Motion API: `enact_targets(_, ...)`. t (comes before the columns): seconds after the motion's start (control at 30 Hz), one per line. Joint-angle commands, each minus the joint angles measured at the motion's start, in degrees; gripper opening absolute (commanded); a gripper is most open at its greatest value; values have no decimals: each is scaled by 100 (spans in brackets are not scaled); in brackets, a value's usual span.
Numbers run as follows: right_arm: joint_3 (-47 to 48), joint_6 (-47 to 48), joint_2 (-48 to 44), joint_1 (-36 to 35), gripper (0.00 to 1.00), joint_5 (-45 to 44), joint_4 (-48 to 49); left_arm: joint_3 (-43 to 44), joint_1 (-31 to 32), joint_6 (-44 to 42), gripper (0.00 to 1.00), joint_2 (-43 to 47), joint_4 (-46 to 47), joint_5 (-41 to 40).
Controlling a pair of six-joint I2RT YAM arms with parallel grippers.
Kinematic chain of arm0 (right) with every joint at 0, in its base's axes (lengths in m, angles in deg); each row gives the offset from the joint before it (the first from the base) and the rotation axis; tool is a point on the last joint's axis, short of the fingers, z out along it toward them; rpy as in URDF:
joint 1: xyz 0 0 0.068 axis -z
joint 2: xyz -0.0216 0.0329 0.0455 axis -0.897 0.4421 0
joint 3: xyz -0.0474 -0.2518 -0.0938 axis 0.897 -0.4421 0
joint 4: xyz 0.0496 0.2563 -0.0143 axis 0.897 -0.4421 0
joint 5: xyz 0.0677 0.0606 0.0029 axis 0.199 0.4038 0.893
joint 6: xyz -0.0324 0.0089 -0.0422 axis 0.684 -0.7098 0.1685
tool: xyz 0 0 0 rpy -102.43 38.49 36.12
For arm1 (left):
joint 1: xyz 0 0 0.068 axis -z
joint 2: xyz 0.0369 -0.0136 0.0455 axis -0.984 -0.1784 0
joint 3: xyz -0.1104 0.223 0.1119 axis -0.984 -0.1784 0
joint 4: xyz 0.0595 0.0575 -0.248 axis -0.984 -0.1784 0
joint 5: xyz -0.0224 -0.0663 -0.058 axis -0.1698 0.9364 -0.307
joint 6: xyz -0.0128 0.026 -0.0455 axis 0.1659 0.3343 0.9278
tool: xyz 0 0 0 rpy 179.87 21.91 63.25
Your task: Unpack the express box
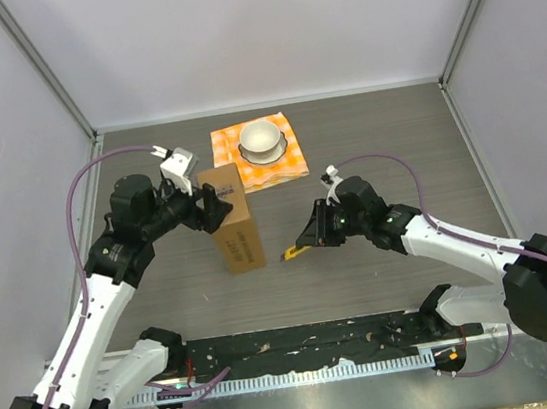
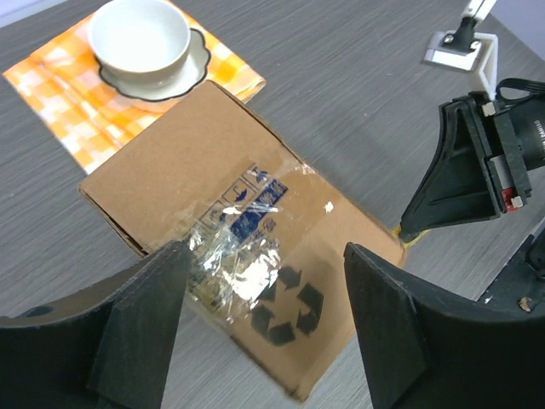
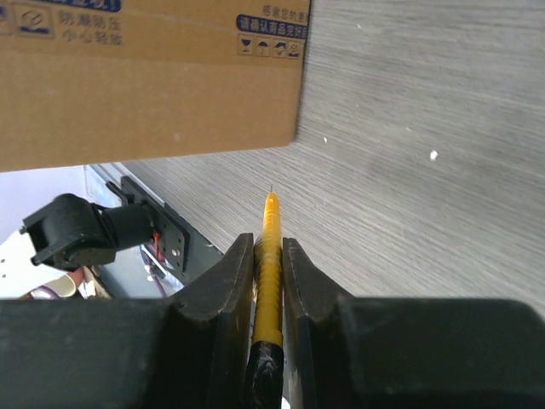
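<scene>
Shows the express box (image 1: 232,220) upright on the grey wood-grain surface (image 1: 396,138), left of centre, long axis vertical. Bears blue handling marks, dark recycling arrows and a crinkled patch of glossy tape on its upper face. Loses its left flank behind the left fingers (image 1: 216,210) from above and its near edge behind them in the left wrist view; gets cut off at the top and left of the right wrist view. Spreads those left fingers wide, one to each side of the carton, gripping nothing; cannot tell whether either touches cardboard. Pinches a slim yellow tool (image 3: 271,217) tight in the right fingers (image 1: 310,238), fine tip forward, near the box's near right corner but apart from it; buries the tool's rear between them. Has, just beside the box's far side, an orange checked cloth (image 1: 288,162) under a saucer (image 1: 246,154) and white bowl (image 1: 263,137)
</scene>
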State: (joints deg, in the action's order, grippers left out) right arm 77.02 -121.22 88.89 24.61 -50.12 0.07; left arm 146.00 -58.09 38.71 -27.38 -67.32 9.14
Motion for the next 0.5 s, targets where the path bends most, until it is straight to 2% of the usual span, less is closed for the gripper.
enact_targets(0.0, 141, -214, 171, -13, 1, 13, 914, 461, -159, -164, 80, 105, -524, -242)
enact_targets(0.1, 175, -188, 408, -4, 1, -110, 1124, 576, -220, -76, 86, 114, -621, -251)
enact_targets(0.13, 219, -162, 556, 4, 1, -197, 1134, 593, -238, -24, 91, 114, -586, -234)
enact_targets(0.27, 439, 206, 969, 83, 1, -409, 1152, 629, -255, 336, 94, 53, -323, 73)
enact_targets(0.3, 500, 277, 1041, 136, 1, -453, 1117, 655, -256, 511, 100, 26, -209, 153)
enact_targets(0.47, 817, 585, 1374, 373, 1, -602, 1020, 954, -361, 540, 100, 43, -427, -65)
